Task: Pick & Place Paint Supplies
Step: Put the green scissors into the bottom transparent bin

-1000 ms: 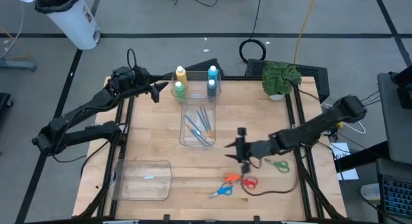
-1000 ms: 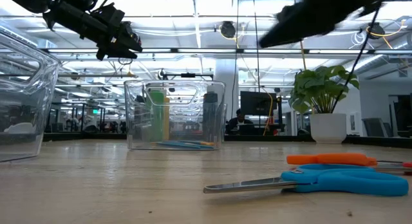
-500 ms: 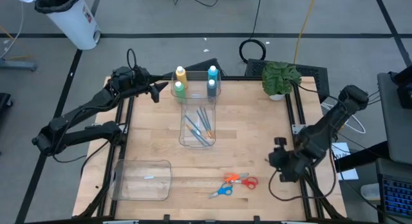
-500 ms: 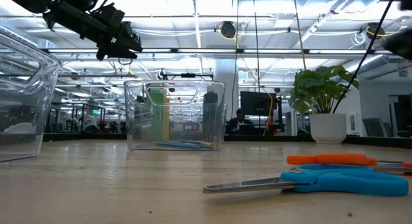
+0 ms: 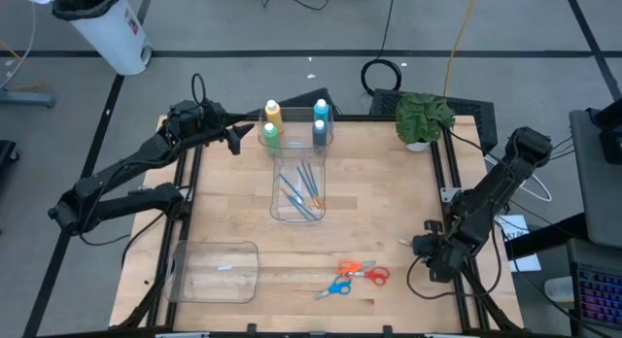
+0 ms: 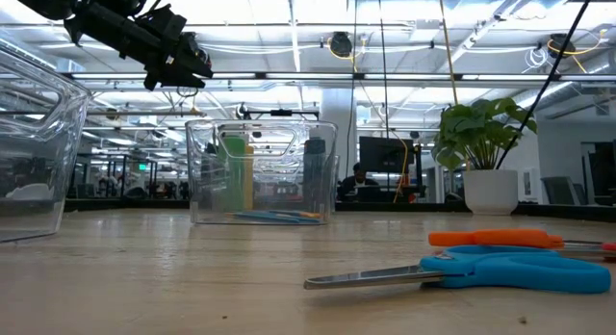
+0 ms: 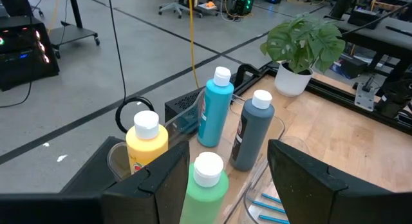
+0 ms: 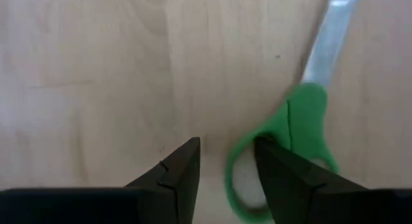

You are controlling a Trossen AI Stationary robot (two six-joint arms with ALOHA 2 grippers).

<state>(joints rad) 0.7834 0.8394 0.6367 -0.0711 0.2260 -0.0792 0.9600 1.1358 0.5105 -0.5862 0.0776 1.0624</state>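
- From the high view I see the left gripper point(image 5: 240, 136) held over the table's far left edge, just beside the clear bin point(image 5: 299, 213); its jaws stand spread with nothing between them
- In the bin I count the yellow bottle point(image 5: 272, 112), green bottle point(image 5: 270, 134), light blue bottle point(image 5: 321, 110) and grey-blue bottle point(image 5: 319, 130), all upright; the brushes point(image 5: 301, 190) lie flat in a separate clear bin just in front
- The right gripper point(image 5: 418, 245) sits low at the table's right edge, well apart from the bin; orange scissors point(image 5: 362, 271) and blue scissors point(image 5: 332, 288) lie on the wood near the front, and a third clear container point(image 5: 216, 272) rests at the front left
- In the low view I see the left gripper point(image 6: 192, 67) hanging above the bin point(image 6: 262, 173), with a potted plant point(image 6: 486, 147) behind on the right
- My left wrist view shows the four capped bottles standing close together, green bottle point(image 7: 206, 187) nearest, between my parted fingers point(image 7: 163, 181)
- My right wrist view shows green scissors point(image 8: 291, 150) on the table point(image 8: 96, 69); one finger point(image 8: 283, 176) overlaps the handle loop, jaws apart, gripping nothing that I can see
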